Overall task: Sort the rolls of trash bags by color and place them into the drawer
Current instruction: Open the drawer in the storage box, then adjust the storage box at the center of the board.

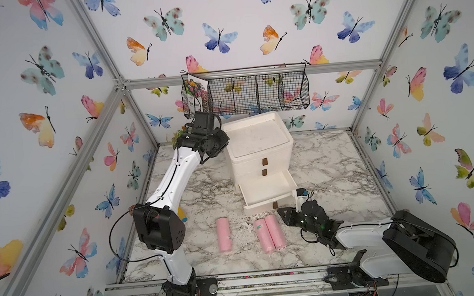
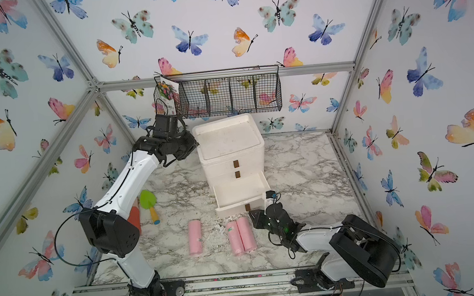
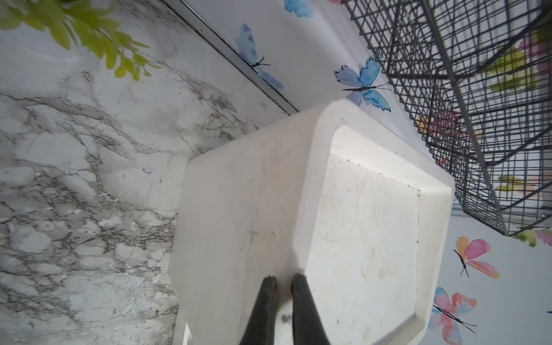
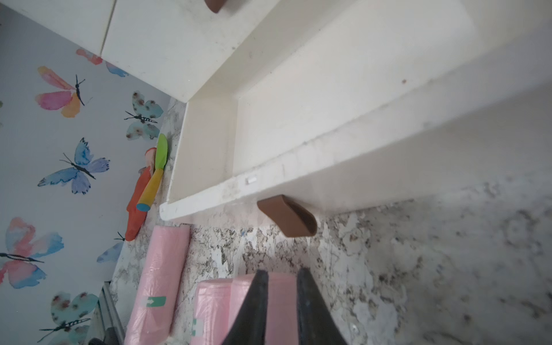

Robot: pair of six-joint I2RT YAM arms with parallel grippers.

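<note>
Three pale pink rolls of trash bags lie on the marble table in front of the cabinet: one alone (image 1: pixel 225 235) (image 2: pixel 195 237) (image 4: pixel 155 283), two side by side (image 1: pixel 264 234) (image 1: pixel 275 231) (image 4: pixel 212 310). The white cabinet's bottom drawer (image 1: pixel 260 206) (image 2: pixel 239 205) (image 4: pixel 298 155) stands pulled out with nothing inside. My right gripper (image 1: pixel 282 212) (image 4: pixel 283 272) hovers at the far end of the right-hand roll (image 4: pixel 282 307), fingers slightly open, pink showing between them. My left gripper (image 3: pixel 284 277) (image 1: pixel 221 139) is shut, its tips against the cabinet's upper left edge (image 3: pixel 239 209).
A black wire basket (image 1: pixel 254 92) with a seed packet hangs on the back wall above the cabinet. A green toy shovel (image 2: pixel 149 200) (image 4: pixel 161 152) and an orange glove (image 4: pixel 137 209) lie at the left wall. A leafy plant (image 3: pixel 89 30) stands in the back left corner.
</note>
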